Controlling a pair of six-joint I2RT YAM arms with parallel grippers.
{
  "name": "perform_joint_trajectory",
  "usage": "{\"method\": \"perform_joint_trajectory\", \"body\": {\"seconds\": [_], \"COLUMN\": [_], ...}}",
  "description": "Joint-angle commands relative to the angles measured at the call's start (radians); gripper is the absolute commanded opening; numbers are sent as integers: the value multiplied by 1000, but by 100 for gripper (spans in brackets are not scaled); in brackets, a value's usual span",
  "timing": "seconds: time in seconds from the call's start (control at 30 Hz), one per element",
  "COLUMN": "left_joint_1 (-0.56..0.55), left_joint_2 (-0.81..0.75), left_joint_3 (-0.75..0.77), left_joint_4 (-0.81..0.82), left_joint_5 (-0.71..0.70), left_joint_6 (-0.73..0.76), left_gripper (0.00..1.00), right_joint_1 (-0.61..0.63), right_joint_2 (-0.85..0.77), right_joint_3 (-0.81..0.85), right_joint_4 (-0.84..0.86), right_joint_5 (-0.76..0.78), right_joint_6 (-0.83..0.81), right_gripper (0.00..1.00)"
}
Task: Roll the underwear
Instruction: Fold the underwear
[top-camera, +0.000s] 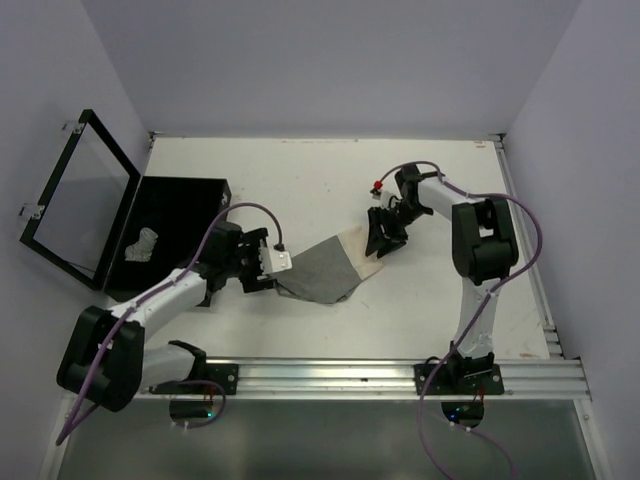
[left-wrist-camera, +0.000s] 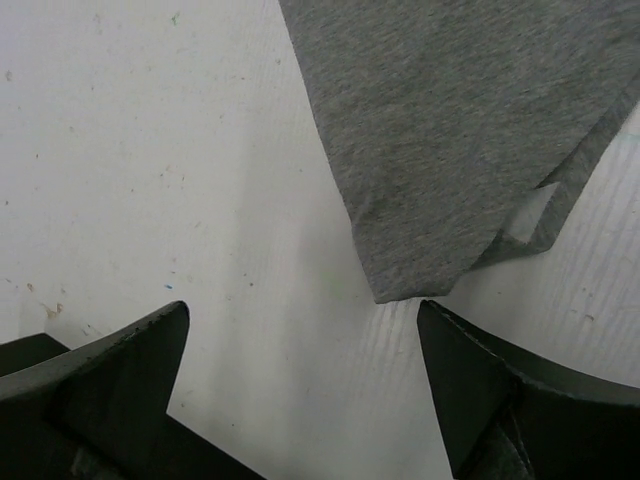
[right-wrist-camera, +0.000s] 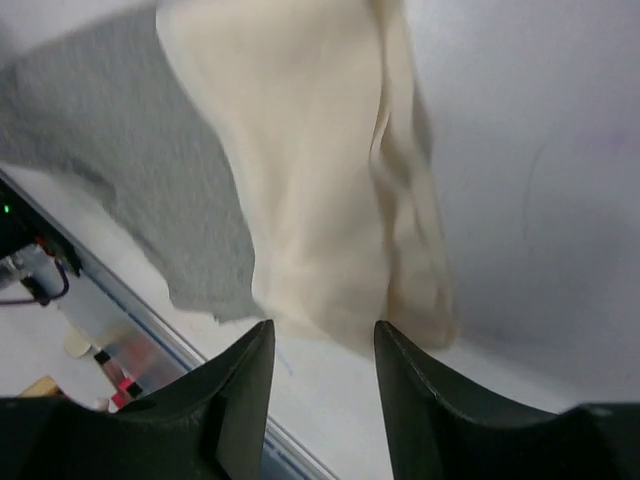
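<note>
One piece of underwear (top-camera: 318, 272) lies spread flat mid-table, heather grey with a cream part (top-camera: 362, 250) at its right end. My left gripper (top-camera: 266, 276) sits at the grey cloth's left corner. In the left wrist view the grey cloth (left-wrist-camera: 460, 130) ends just ahead of the wide-open left gripper (left-wrist-camera: 300, 335), with bare table between the fingers (left-wrist-camera: 480, 390). My right gripper (top-camera: 381, 243) hovers at the cream end. The right wrist view shows the cream fabric (right-wrist-camera: 310, 170) right in front of the open right gripper (right-wrist-camera: 322, 335), which holds nothing.
A flat black box (top-camera: 185, 195) stands open at the left, its hinged lid (top-camera: 80, 200) raised against the wall, with a small pale bundle (top-camera: 143, 245) inside. A metal rail (top-camera: 400, 377) runs along the near edge. Walls close in on both sides.
</note>
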Motion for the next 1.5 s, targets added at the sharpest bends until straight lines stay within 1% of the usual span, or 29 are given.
{"method": "perform_joint_trajectory", "body": {"seconds": [0.0,0.03,0.1,0.17,0.27,0.3,0.33,0.47,0.57,0.8,0.9,1.03,1.3,1.47], "left_joint_1": [-47,-59,-94,-128,-170,-173,-174,-174,-176,-177,-176,-177,-179,-179], "left_joint_2": [-83,-114,-135,-151,-128,-116,-85,-36,-17,-17,-21,33,87,101], "left_joint_3": [-60,-75,-112,-142,-146,-138,-127,-84,-66,-43,-51,-46,-52,-51], "left_joint_4": [35,37,34,44,102,103,147,179,184,127,130,170,176,181], "left_joint_5": [33,33,25,16,-53,-61,-70,-85,-73,-38,-29,-61,-61,-64], "left_joint_6": [53,72,119,140,131,126,118,123,137,170,181,163,164,166], "left_gripper": [100,100,100,100,100,100,100,100,100,99,100,99,100,100], "right_joint_1": [-7,-14,-20,-33,-56,-65,-83,-119,-128,-132,-136,-136,-136,-134], "right_joint_2": [-169,-212,-234,-231,-199,-188,-176,-142,-140,-102,-96,-91,-79,-76], "right_joint_3": [-111,-130,-167,-180,-202,-205,-211,-260,-282,-291,-303,-319,-319,-325], "right_joint_4": [-13,-5,-3,-13,-2,1,7,46,76,104,130,168,214,233], "right_joint_5": [-9,-6,2,2,3,-3,-9,-39,-56,-82,-82,-87,-86,-50], "right_joint_6": [-46,-44,-41,-34,-21,17,31,84,114,157,175,200,229,227], "right_gripper": [49,49,49,49,49,49,49,50,53,53,53,52,48,43]}}
